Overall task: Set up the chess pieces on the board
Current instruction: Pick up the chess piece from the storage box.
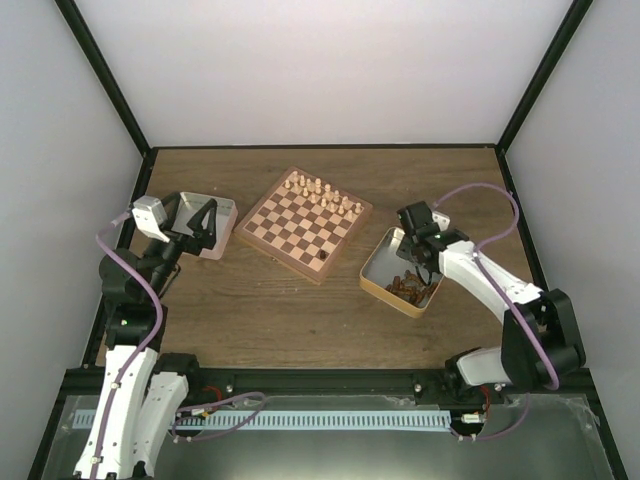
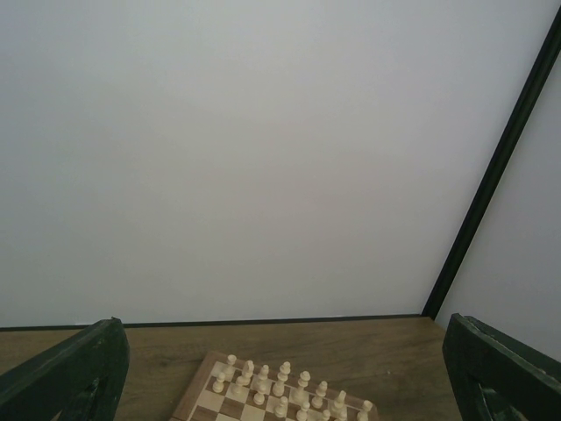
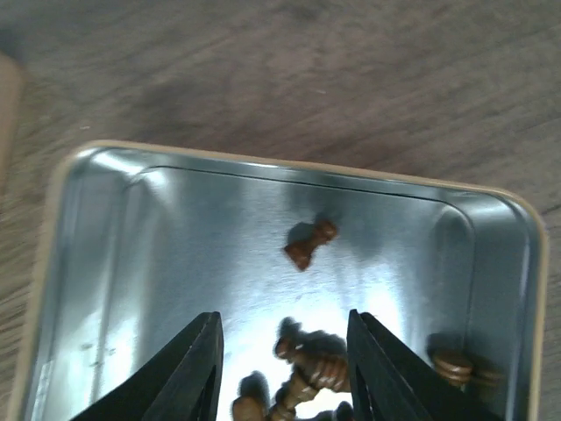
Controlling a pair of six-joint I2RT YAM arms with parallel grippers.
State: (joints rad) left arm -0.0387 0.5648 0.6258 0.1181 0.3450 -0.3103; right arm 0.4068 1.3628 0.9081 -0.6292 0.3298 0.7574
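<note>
A shallow metal tin (image 3: 263,165) sits on the table (image 1: 280,310) just off the chessboard's (image 1: 300,225) right-hand corner, and it holds the loose dark brown chess pieces (image 3: 316,364). Most of them lie heaped at the tin's near end. One dark pawn (image 3: 308,244) lies on its side, alone on the bare metal floor farther in, and another piece (image 3: 456,367) rests against the right wall.

The right fingers (image 3: 197,368) hang low over this tin, spread apart on either side of the heap and grasping nothing.

On the board, the pale pieces (image 1: 320,190) fill the two far rows, and a single dark piece (image 1: 323,256) stands on a square near the near-right edge.

A second tin (image 1: 225,215) sits left of the board. The left arm covers most of it, so I cannot tell what is in it. The left fingers (image 2: 70,377) are spread wide and released above it, with nothing between them.
</note>
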